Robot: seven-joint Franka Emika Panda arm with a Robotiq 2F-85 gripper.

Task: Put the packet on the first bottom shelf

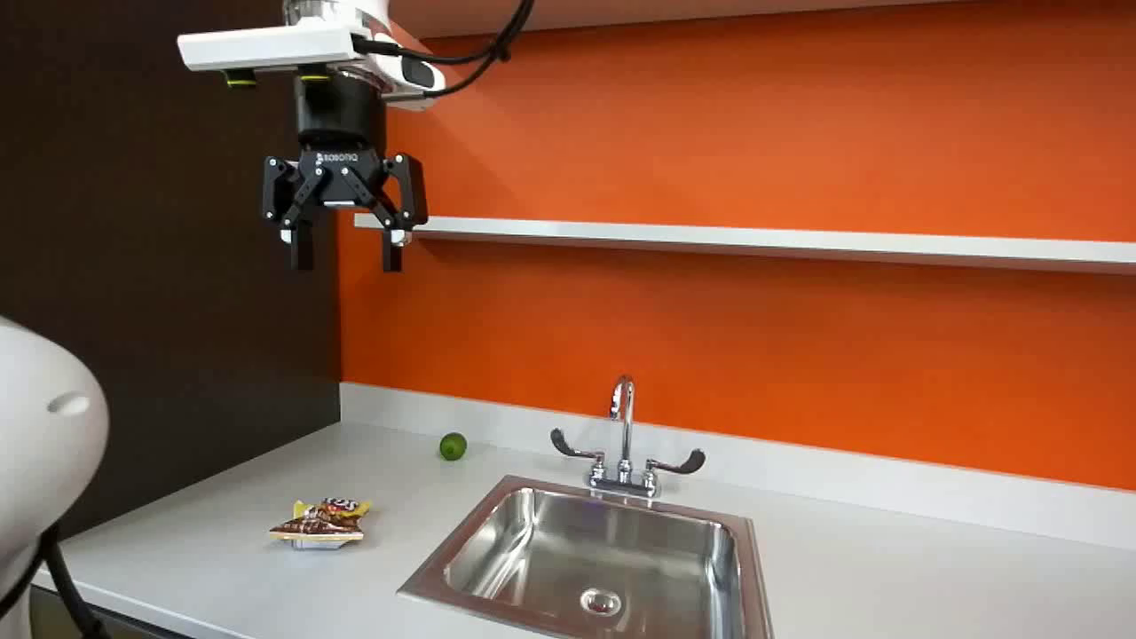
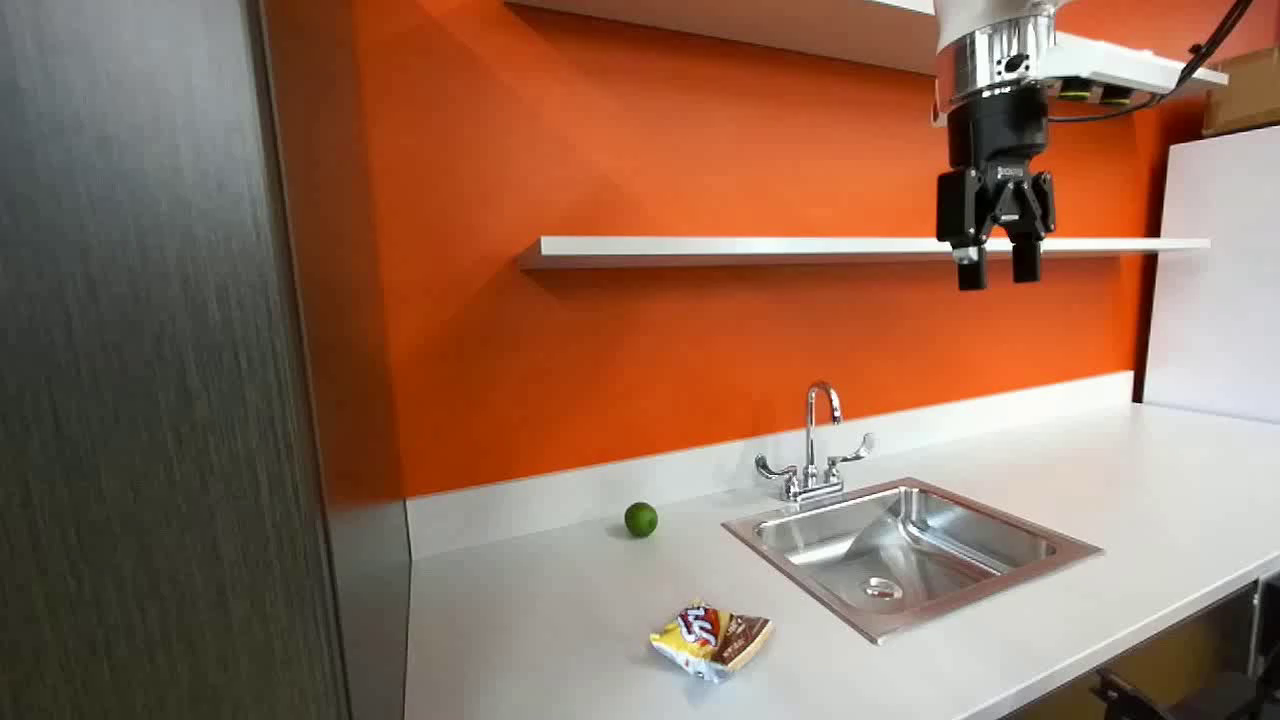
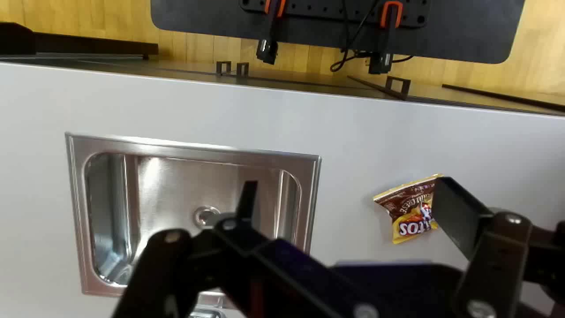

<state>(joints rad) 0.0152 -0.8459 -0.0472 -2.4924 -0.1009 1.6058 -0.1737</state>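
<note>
Wrist view: the claw (image 3: 346,187) gapes empty, spread wide above the countertop (image 3: 348,132).

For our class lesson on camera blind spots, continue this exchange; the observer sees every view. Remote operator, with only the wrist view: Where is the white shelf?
Observer: In both exterior views the white shelf runs along the orange wall, higher than the faucet.
Operator: Is anything on the countertop outside my picture?
Observer: Yes, a round green object near the backsplash in both exterior views.
Operator: How many handles does the faucet have?
Observer: Two, one on each side of the spout.
</note>
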